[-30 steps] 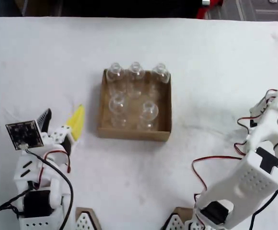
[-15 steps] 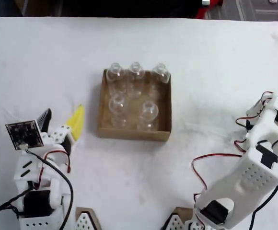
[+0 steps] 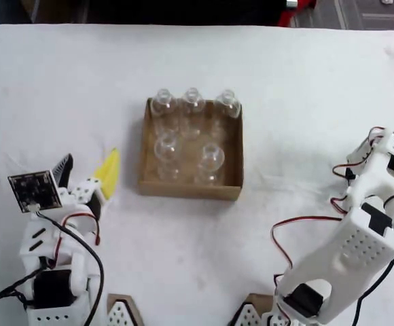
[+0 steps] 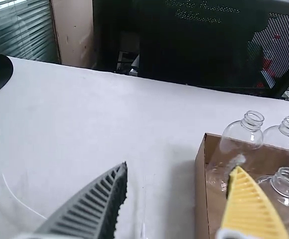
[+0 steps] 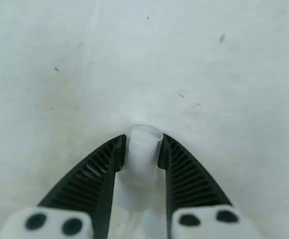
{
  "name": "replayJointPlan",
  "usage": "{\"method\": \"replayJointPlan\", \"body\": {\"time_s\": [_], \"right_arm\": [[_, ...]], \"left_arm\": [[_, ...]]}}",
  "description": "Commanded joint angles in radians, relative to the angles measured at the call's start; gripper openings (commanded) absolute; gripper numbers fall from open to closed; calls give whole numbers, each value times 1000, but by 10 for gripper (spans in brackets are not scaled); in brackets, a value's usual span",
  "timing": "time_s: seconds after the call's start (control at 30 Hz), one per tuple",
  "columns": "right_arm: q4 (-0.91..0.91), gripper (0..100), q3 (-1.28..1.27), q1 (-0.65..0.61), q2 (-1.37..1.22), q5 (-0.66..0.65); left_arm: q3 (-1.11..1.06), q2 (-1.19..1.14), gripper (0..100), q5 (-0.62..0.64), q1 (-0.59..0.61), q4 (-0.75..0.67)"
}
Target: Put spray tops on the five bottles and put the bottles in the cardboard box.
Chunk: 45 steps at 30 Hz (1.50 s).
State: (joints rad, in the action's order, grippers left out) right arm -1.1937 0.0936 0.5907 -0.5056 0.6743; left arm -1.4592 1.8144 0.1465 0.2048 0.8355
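Note:
Five clear bottles (image 3: 168,146) stand uncapped in the cardboard box (image 3: 190,189) at mid table; the left wrist view shows three of these bottles (image 4: 246,134) and the box corner (image 4: 200,169). My left gripper (image 3: 92,155) rests left of the box, open, its grey and yellow fingers spread with nothing between them (image 4: 179,169). My right arm (image 3: 380,176) is at the table's right edge. In the right wrist view my right gripper (image 5: 142,139) is shut on a small white spray top (image 5: 143,149), just above the white tabletop.
White cloth covers the table (image 3: 285,88). Red and black wires (image 3: 299,227) trail from the right arm's base. Arm mounts sit at the near edge. A dark chair and window blinds lie beyond the far edge.
The right arm has shifted a little toward the middle of the table. The left arm, box and bottles have not moved.

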Motion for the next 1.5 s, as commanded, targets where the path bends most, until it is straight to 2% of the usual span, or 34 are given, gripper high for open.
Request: {"method": "replayJointPlan", "body": {"time_s": [0.0, 0.17, 0.3, 0.67, 0.9, 1.07, 1.47], "right_arm": [[8, 18, 34, -15, 8, -3], [2, 18, 38, -15, 41, -12], [-5, 18, 38, -16, 130, -75], [-8, 18, 38, -22, 598, -89], [53, 18, 32, -70, 955, -336], [119, 18, 32, -183, 1141, -439], [348, 18, 17, -661, 1204, -448]], "left_arm": [[6, 7, 297, -12, -12, -26], [6, 7, 297, -12, -12, -23], [6, 7, 297, -12, -12, -23], [6, 7, 297, -12, -10, -23], [6, 7, 297, -12, -10, -23], [6, 7, 297, -12, -10, -23], [6, 7, 297, -12, -10, -26]]}}
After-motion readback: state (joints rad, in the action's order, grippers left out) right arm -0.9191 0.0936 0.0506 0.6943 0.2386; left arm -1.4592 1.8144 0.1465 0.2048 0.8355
